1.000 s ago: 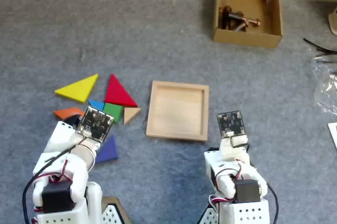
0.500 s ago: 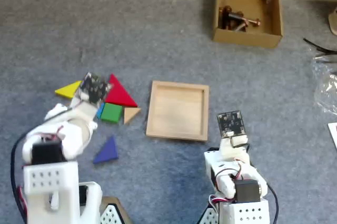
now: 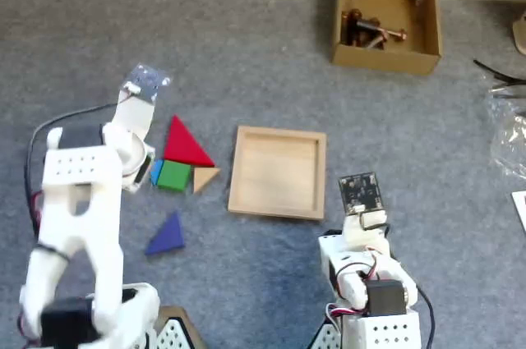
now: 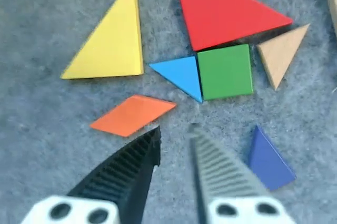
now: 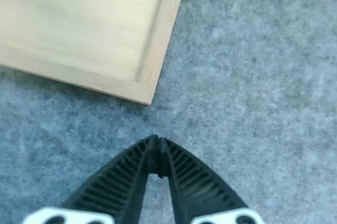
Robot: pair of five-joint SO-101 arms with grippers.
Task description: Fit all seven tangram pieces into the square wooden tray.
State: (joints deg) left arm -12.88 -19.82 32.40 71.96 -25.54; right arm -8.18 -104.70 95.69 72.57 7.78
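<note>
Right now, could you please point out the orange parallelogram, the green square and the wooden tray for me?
orange parallelogram [image 4: 132, 115], left wrist view, middle of its top face.
green square [image 4: 225, 71], left wrist view, centre of its top face.
wooden tray [image 3: 279, 130], high view, on its far rim.

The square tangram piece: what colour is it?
The square piece is green; the left wrist view shows it best.

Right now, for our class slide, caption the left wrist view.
Open fingers hover by the orange parallelogram; six more tangram pieces lie nearby on grey carpet.
</note>
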